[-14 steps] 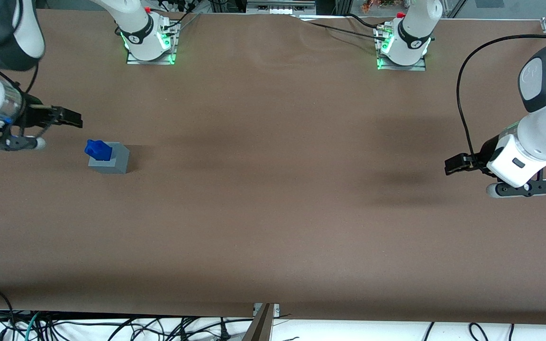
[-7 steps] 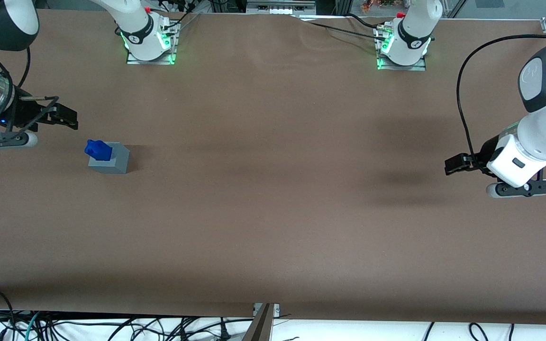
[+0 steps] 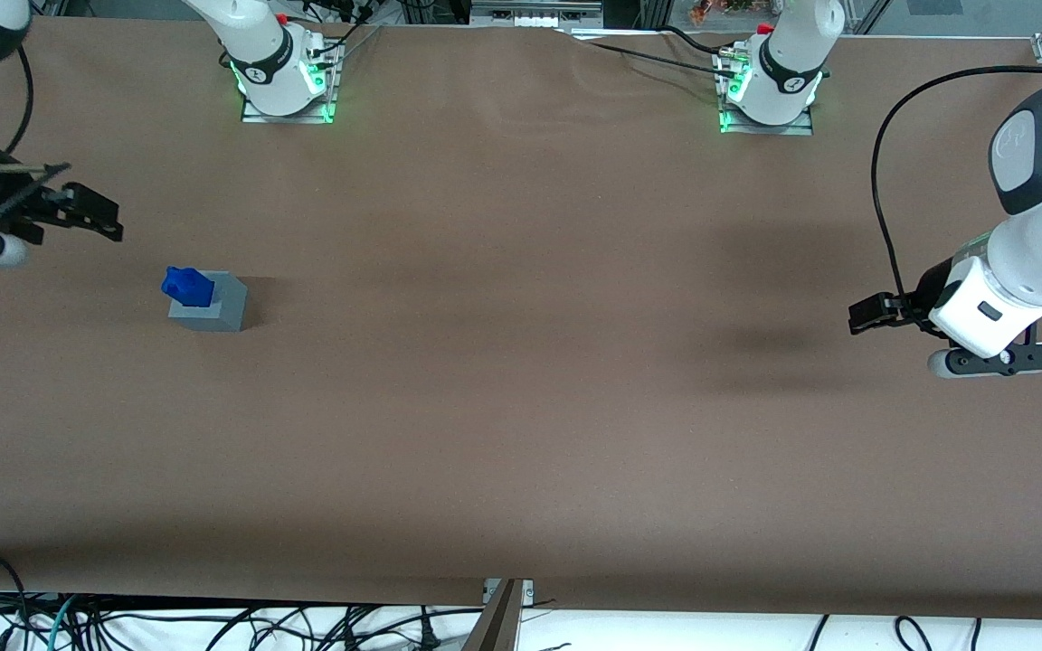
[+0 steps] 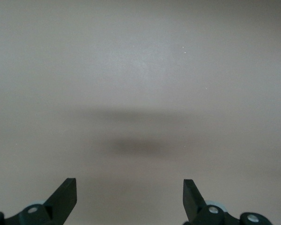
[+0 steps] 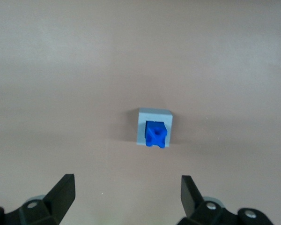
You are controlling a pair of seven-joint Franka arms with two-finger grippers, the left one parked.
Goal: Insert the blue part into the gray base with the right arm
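The blue part (image 3: pixel 186 286) stands in the top of the gray base (image 3: pixel 213 306) on the brown table, toward the working arm's end. In the right wrist view the blue part (image 5: pixel 156 134) sits in the gray base (image 5: pixel 153 127), its notched top sticking out above the cube. The right arm's gripper (image 3: pixel 96 214) hangs high above the table, farther from the front camera than the base and off to its side, apart from both. Its two black fingers (image 5: pixel 62 193) stand wide open with nothing between them, and the gripper (image 5: pixel 126 197) holds nothing.
Two arm bases with green lights (image 3: pixel 286 81) (image 3: pixel 767 90) are bolted at the table's edge farthest from the front camera. Cables (image 3: pixel 213 624) lie below the near edge. Bare brown table (image 3: pixel 521 362) spreads around the base.
The right arm's gripper has pulled up and away from the base, toward the table's end, over the last second. The blue part and gray base have not moved.
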